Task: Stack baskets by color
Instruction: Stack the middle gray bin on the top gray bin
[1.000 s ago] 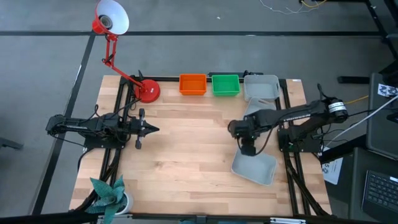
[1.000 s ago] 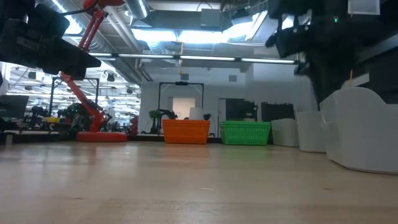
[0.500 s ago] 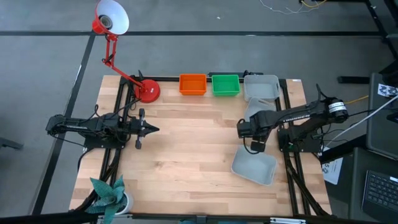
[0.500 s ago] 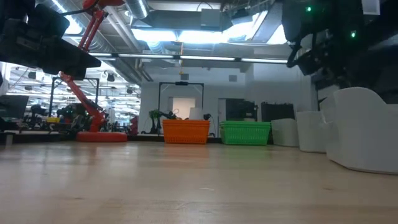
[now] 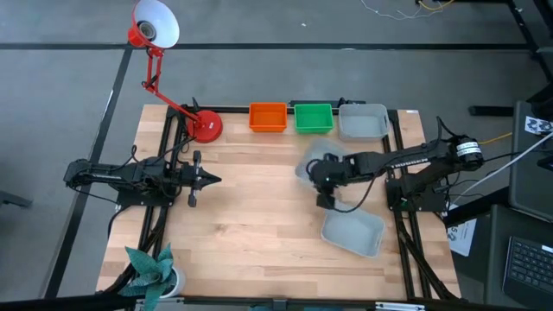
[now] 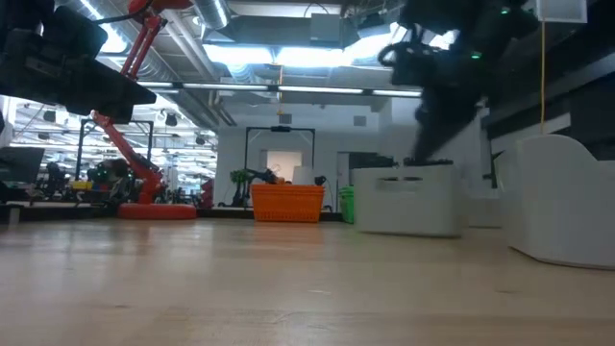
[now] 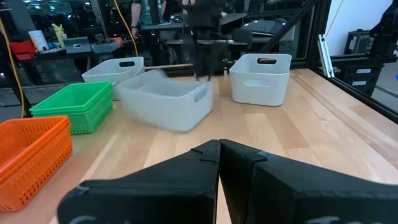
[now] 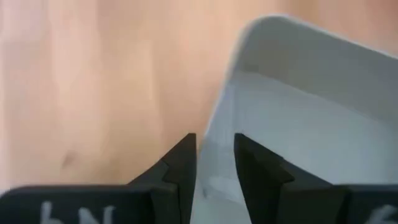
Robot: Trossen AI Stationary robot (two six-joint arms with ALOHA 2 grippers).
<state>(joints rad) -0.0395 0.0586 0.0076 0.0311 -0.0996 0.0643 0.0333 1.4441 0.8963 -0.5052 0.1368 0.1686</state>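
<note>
An orange basket (image 5: 268, 117), a green basket (image 5: 313, 117) and a grey-white basket (image 5: 363, 121) stand in a row along the table's far edge. Another grey-white basket (image 5: 352, 233) sits on the table near the right front. My right gripper (image 5: 323, 180) is right of the table's middle, part open at a third grey-white basket (image 5: 313, 164), which is blurred and also shows in the low view (image 6: 404, 200) and in the left wrist view (image 7: 165, 104). My left gripper (image 5: 212, 180) waits shut above the table's left half. My right gripper straddles one side wall of the grey-white basket, at its rim, with one finger (image 8: 180, 163) outside and the other finger (image 8: 255, 168) inside. The fingers slant down from the table's right. The basket sits tilted; whether it is clear of the table I cannot tell.
A red desk lamp stands with its round base (image 5: 207, 127) at the table's far left. A teal plant (image 5: 154, 269) sits at the near left corner. Bare wood (image 5: 259, 216) lies across the middle and near side.
My right gripper has tipped further down and moved toward the table's left, taking the grey-white basket with it, away from the basket at the far right. In the low view the basket now stands in front of the green one.
</note>
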